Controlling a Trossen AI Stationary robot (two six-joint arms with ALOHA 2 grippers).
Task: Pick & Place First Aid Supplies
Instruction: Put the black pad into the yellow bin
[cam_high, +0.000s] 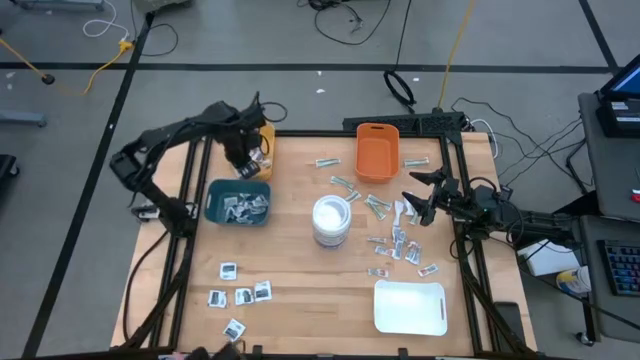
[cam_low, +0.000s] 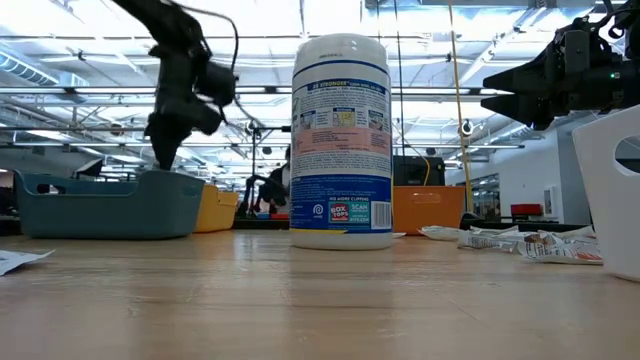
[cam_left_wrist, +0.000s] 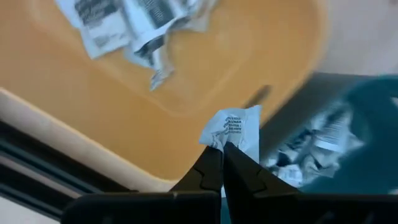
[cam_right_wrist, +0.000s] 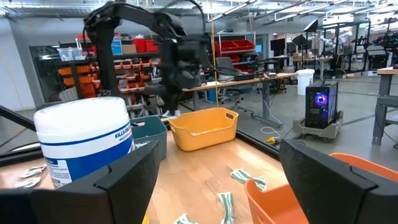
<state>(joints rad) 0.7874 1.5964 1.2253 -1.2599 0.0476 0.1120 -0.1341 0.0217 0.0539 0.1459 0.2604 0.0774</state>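
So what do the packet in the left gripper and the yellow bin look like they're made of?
Packet: thin printed paper or foil laminate, judging by its sharp creases; which one is unclear. Left gripper pinches it. Yellow bin: probably moulded plastic, with a smooth, faintly glossy surface and rounded corners.

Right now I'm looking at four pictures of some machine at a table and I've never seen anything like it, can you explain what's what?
It is a robot with two dark arms, each ending in a two-finger gripper. One picture looks straight down on the wooden table, one looks level across it, and two come from cameras on the wrists.

The left gripper is shut on a small white packet, above the yellow bin and beside the teal bin. The right gripper waits open over the table's right side.

On the table are also an orange bin, a tub of wipes, a white tray and loose first aid packets.
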